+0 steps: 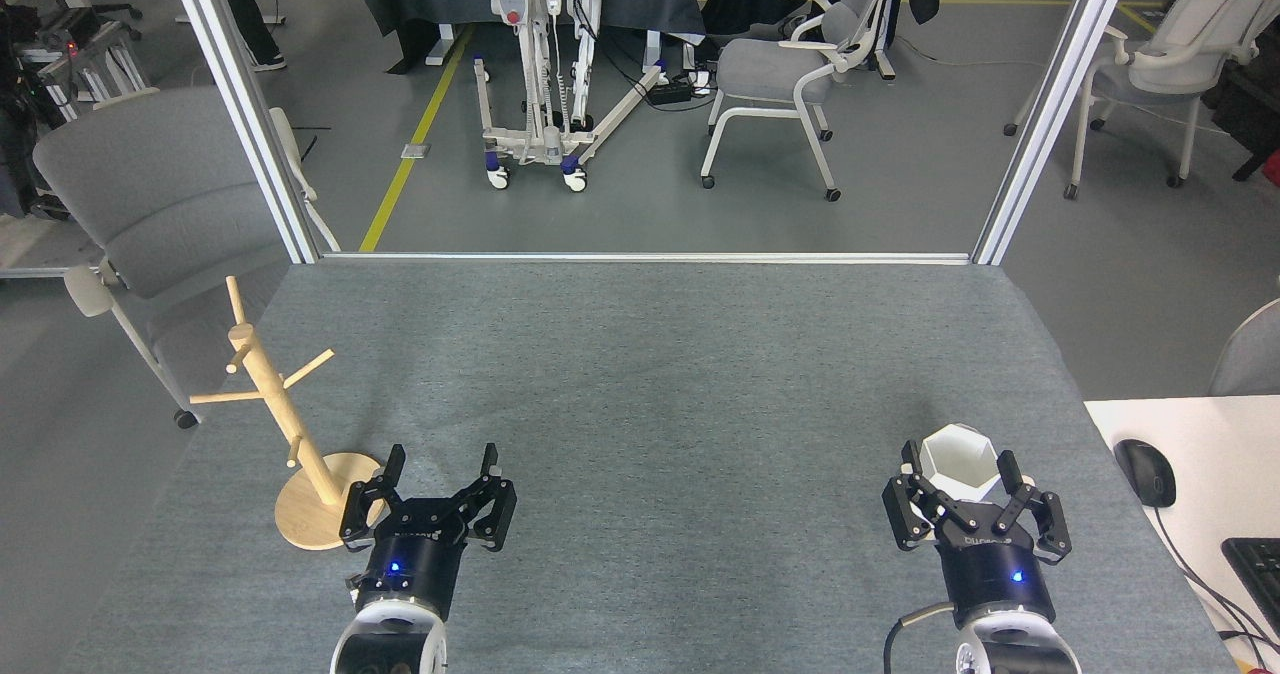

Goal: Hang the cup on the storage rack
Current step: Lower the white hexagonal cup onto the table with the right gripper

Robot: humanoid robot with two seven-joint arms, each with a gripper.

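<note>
Grey felt-covered table [660, 374] seen from above, aluminium frame posts at its far corners. At near left, light wooden mug tree storage rack [285, 419] with round disc base, thin post leaning left in this view and several short angled pegs, all bare. Just right of the disc base, black left gripper [442, 462] with fingers spread wide, nothing between them, one finger overlapping the base's edge in this view; blue light lit on its wrist. At near right, well apart from the rack, small matte white cup [957, 462] with hexagonal faceted rim, upright, mouth open upward, resting on the felt. Black right gripper [958, 469] above the near side of the cup, fingers spread open; contact with the cup's walls not clear from this angle. Blue light lit on that wrist too. Off the table's right edge, white desk [1200, 454] with black computer mouse [1145, 472] and corner of black keyboard [1258, 566]. Beyond the table, grey floor with yellow line, grey office chairs [775, 69] and white wheeled lift frame [545, 74].
</note>
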